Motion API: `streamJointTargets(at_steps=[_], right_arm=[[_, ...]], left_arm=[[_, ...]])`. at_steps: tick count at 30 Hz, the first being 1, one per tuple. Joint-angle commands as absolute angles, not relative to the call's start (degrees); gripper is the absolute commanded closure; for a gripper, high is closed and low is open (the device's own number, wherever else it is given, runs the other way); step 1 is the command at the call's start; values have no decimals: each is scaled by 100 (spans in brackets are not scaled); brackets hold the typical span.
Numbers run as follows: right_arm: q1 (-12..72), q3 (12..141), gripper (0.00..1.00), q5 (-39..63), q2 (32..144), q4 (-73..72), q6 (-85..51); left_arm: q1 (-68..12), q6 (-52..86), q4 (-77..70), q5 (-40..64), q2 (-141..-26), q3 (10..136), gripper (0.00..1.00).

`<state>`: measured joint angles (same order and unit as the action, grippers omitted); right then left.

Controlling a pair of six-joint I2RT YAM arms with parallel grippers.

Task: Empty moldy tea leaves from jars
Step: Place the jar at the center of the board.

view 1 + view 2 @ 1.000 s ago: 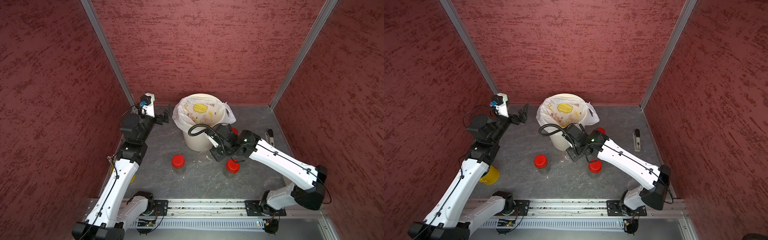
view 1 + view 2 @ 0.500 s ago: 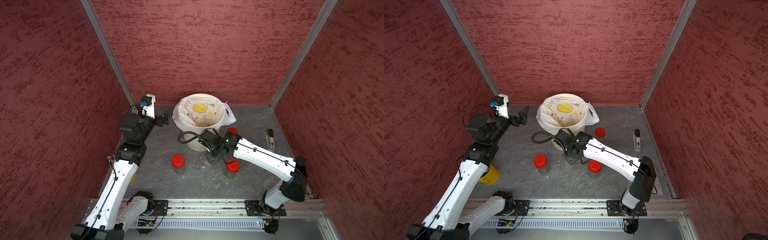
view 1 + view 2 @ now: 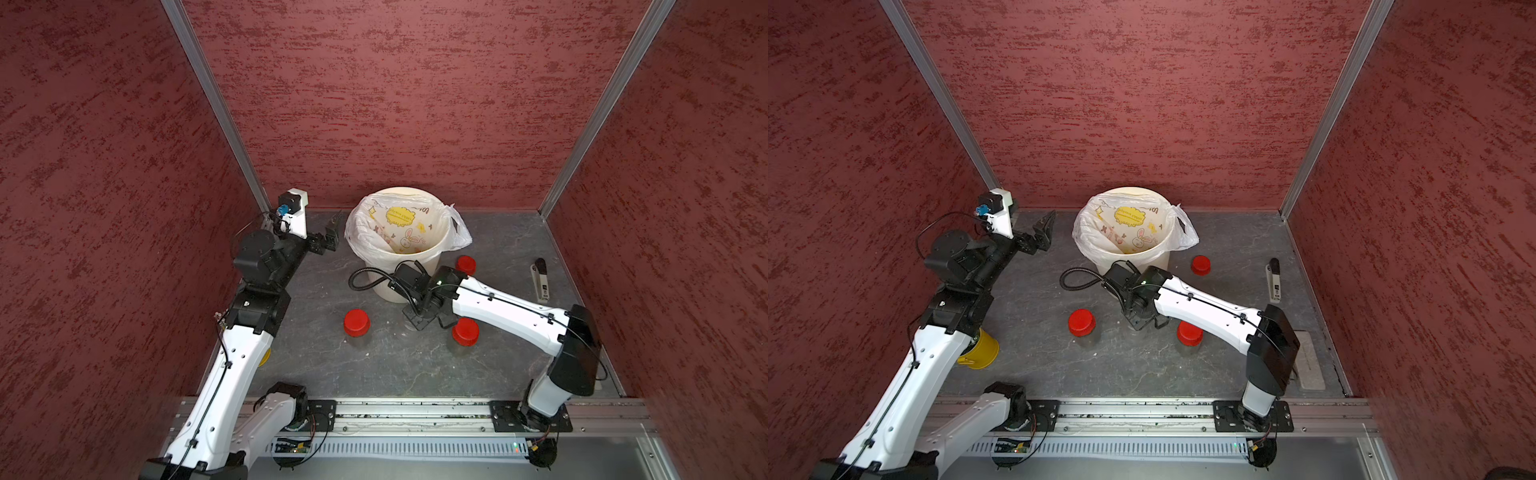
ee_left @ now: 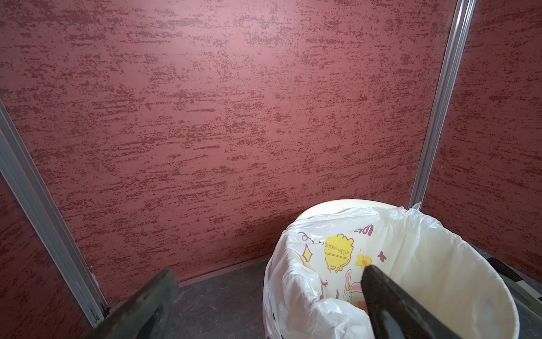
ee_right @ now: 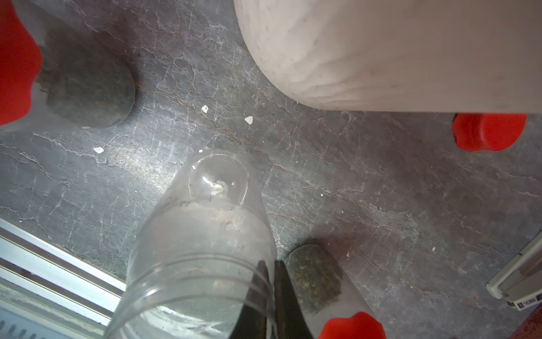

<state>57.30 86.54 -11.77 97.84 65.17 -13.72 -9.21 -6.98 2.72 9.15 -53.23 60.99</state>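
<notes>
Jar (image 5: 202, 229) pinched by the right gripper (image 5: 271, 265) is plainly seen beside the blurred fingers (image 5: 286, 296), its rounded far end in view.

My left gripper (image 3: 1047, 230): raised, jaws spread, beside bin (image 3: 1160, 257). My right gripper (image 3: 1138, 321): low at table (image 3: 1142, 368), over faint clear jar (image 3: 1134, 328), between red-capped jar (image 3: 1081, 323) and second red-capped jar (image 3: 1190, 332). Third red cap (image 3: 1200, 265) near bin base. Yellow cup (image 3: 980, 352) under my left arm (image 3: 934, 353).
</notes>
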Motion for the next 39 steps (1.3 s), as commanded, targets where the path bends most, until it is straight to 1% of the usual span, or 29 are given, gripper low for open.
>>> streamJointTargets(at_steps=[1,9,16,23,27,31,39], right_arm=[[5783,8571,100,-1177,9841,6287,-1402],[5810,8477,96,-1180,9977,6199,-1306],[5825,8456,96,-1042,10072,6143,-1232],[5835,8468,91,-1028,10107,6117,-1228],[5851,8472,91,-1029,10115,6110,-1239],[5854,8499,88,-1037,10119,6120,-1239],[5871,8553,77,-1038,10079,6110,-1254]], left_arm=[[-896,-766,348,1016,-5265,6250,0],[-896,-767,329,1036,-5238,6262,0],[-896,-771,322,1076,-5246,6249,0],[-896,-785,305,1094,-5258,6241,0],[-896,-798,300,1116,-5248,6240,0],[-896,-804,297,1114,-5242,6231,0],[-896,-805,288,1134,-5250,6231,0]])
